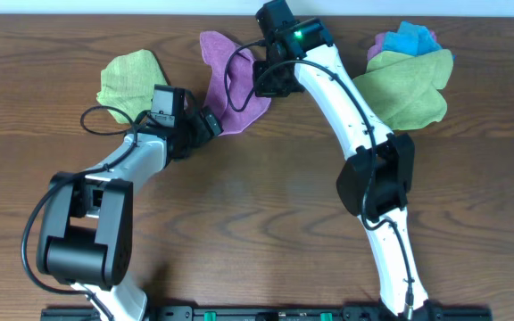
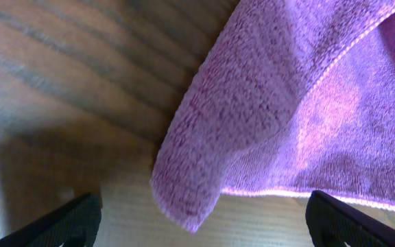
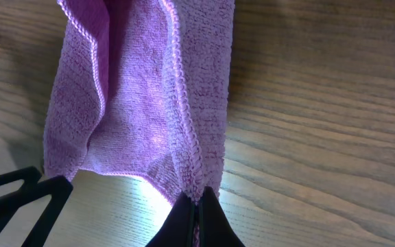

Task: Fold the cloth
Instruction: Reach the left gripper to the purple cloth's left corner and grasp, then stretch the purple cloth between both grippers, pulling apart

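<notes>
The purple cloth (image 1: 226,80) lies crumpled at the back middle of the wooden table, partly lifted. My right gripper (image 1: 270,82) is at its right edge. In the right wrist view it (image 3: 199,209) is shut on a hemmed edge of the cloth (image 3: 149,103), which hangs in folds above the table. My left gripper (image 1: 211,123) is at the cloth's lower corner. In the left wrist view its fingers (image 2: 204,230) are wide open, and a corner of the cloth (image 2: 266,116) hangs down between them without being gripped.
A light green cloth (image 1: 132,78) lies at the back left, behind the left arm. A pile at the back right holds a green cloth (image 1: 409,94), a blue one (image 1: 415,40) and a purple one (image 1: 385,45).
</notes>
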{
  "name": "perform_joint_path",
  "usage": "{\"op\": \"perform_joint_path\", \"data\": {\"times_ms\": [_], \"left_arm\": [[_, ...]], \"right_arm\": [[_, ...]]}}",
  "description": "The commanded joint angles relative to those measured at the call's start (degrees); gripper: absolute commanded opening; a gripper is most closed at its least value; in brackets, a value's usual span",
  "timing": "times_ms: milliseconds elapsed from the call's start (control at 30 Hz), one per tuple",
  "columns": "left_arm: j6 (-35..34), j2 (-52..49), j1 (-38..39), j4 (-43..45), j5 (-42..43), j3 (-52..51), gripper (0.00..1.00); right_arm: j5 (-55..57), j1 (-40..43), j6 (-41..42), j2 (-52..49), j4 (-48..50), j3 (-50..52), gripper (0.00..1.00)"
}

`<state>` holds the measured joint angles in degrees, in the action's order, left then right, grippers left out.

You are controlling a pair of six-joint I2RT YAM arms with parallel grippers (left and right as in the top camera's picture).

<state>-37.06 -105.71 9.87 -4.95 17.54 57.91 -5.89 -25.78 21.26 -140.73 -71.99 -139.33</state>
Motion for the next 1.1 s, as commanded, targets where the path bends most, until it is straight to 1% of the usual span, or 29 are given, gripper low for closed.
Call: {"op": "perform_joint_path", "data": {"times_ms": [0,100,200,233,267,300,333,367,467,500,533,567,633,700,833,933,1067], "left_arm": [[1.33,-0.96,0.13,1.46,-0.98,1.22,0.98],[1.27,-2.19,0.5,2.82,-0.98,1.22,1.0],[1.27,-3.26,1.03,3.82,-0.98,1.22,1.0],[1.22,-3.54,1.18,4.07,-0.98,1.22,0.94],[1.05,-3.74,1.29,4.2,-0.98,1.22,0.92],[1.07,-3.98,1.38,4.22,-1.03,1.22,0.88],[1.09,-4.2,1.42,4.22,-1.01,1.22,0.8],[1.01,-4.55,1.42,4.22,-0.98,1.22,0.75],[0.63,-5.66,1.42,4.28,-0.74,1.22,0.65],[0.63,-6.03,1.42,4.44,-0.44,1.22,0.59],[0.63,-6.36,1.42,4.66,0.11,1.22,0.52],[0.61,-6.75,1.42,4.87,0.66,1.22,0.4],[0.66,-6.91,1.42,5.2,1.18,1.22,0.21],[0.72,-6.88,1.2,5.35,1.2,1.68,0.06],[0.9,-6.75,-0.35,3.39,2.73,5.4,0.06],[2.23,-6.08,-1.86,-4.35,3.04,11.65,0.06],[5.46,-4.68,-2.86,-12.85,2.82,18.49,0.06]], "right_arm": [[0.48,-0.07,-0.74,1.66,0.04,-0.07,0.01],[0.46,-0.07,-0.74,1.66,0.39,-0.07,0.01],[0.48,-0.07,-0.74,1.66,0.46,-0.07,0.01],[0.48,-0.07,-0.74,1.66,0.46,-0.07,0.01],[0.48,-0.04,-0.74,1.66,0.46,-0.07,0.01],[0.48,-0.04,-0.74,1.66,0.46,-0.07,0.01],[0.48,-0.04,-0.74,1.66,0.5,-0.07,0.01],[0.48,0.0,-0.74,1.66,0.55,-0.07,0.01],[0.48,0.11,-0.74,1.66,0.59,-0.07,0.01],[0.48,0.11,-0.72,1.66,0.59,-0.07,0.01],[0.48,0.15,-0.72,1.66,0.57,-0.07,0.01],[0.48,0.24,-0.72,1.66,0.55,-0.07,0.01],[0.48,0.35,-0.72,1.66,0.46,-0.07,0.01],[0.5,0.66,-0.74,1.79,0.31,-0.07,0.01],[1.42,1.73,-1.6,3.45,-0.31,-0.07,0.01],[5.42,2.97,-1.64,6.01,-1.57,-0.07,0.01],[5.95,4.42,-2.25,8.48,-4.2,-0.07,0.01]]}}
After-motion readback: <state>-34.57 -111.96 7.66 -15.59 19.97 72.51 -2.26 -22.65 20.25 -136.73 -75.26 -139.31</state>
